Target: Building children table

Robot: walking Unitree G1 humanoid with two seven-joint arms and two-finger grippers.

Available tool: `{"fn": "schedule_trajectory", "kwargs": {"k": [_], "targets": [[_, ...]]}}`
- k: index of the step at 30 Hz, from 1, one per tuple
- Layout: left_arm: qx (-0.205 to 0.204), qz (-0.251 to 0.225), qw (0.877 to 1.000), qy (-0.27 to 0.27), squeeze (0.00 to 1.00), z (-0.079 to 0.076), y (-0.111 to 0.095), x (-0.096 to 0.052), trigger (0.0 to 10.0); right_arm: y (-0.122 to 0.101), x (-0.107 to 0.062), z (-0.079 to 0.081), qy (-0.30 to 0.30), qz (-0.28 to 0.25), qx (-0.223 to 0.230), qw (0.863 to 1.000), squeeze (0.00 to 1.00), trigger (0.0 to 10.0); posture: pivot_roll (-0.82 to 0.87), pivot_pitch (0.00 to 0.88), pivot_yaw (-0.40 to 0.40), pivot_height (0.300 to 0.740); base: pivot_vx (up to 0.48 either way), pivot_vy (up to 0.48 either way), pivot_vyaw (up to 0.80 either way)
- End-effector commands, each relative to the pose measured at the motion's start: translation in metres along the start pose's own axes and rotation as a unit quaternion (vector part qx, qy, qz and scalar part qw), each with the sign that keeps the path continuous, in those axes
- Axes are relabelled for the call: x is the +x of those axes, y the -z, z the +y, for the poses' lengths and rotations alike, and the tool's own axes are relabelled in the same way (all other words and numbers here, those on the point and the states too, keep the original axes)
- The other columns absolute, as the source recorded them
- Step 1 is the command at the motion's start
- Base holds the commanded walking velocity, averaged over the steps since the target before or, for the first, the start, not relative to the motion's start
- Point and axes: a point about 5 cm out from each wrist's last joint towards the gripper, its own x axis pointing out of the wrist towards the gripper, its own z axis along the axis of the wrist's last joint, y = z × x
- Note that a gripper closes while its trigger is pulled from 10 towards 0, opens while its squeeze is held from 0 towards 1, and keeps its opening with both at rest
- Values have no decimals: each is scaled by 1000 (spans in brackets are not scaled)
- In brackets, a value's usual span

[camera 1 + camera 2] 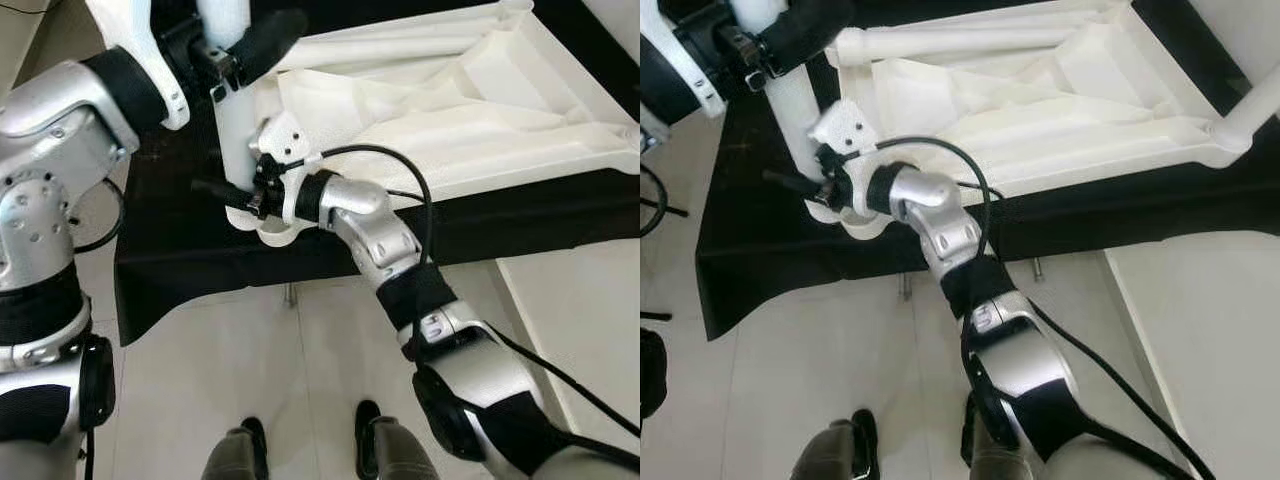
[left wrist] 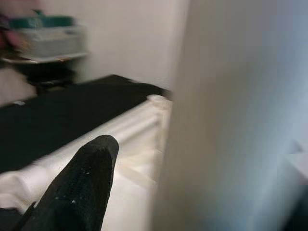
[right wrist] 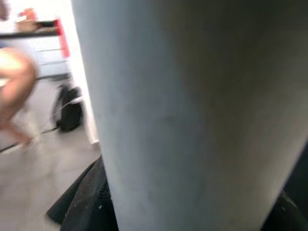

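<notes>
A white children's table [image 1: 520, 130] lies upside down on a black cloth-covered surface [image 1: 170, 260]. One white table leg [image 1: 235, 130] is held upright at its near left corner. My left gripper [image 1: 240, 50] is open around this leg high up, one black finger [image 2: 82, 187] lying beside it in the left wrist view. Low down, near the lower end, my right gripper [image 1: 225, 195] is shut on the same leg [image 3: 192, 110]. Its black fingers [image 3: 82, 202] show on both sides of the leg in the right wrist view.
Another white leg [image 1: 950, 40] lies along the far edge of the upturned table, and one more leg [image 1: 1255, 110] sticks out at the right corner. Pale tiled floor [image 1: 260, 360] runs under the surface's front edge, by my feet. A blurred person [image 3: 14, 82] stands beyond.
</notes>
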Motion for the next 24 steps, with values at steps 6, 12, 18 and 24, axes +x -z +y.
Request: {"fn": "schedule_trajectory", "kwargs": {"k": [6,12,18,24], "targets": [[23,10,1000,-19,0,1,-12,-48,10000,0,-10,-16,2,17,4,1000,0,0,86,332,20,740,0,0,0],[12,36,999,-29,0,-8,-4,-75,10000,-4,-19,-23,-15,12,10,1000,0,0,94,347,14,740,0,0,0],[-23,66,997,-38,0,-26,23,-91,10000,-7,-22,-21,-46,-6,21,999,0,0,96,358,14,740,0,0,0],[-54,139,983,-108,0,-61,74,-105,10000,-1,-20,-12,-85,-4,13,996,0,0,103,379,21,740,0,0,0]]}}
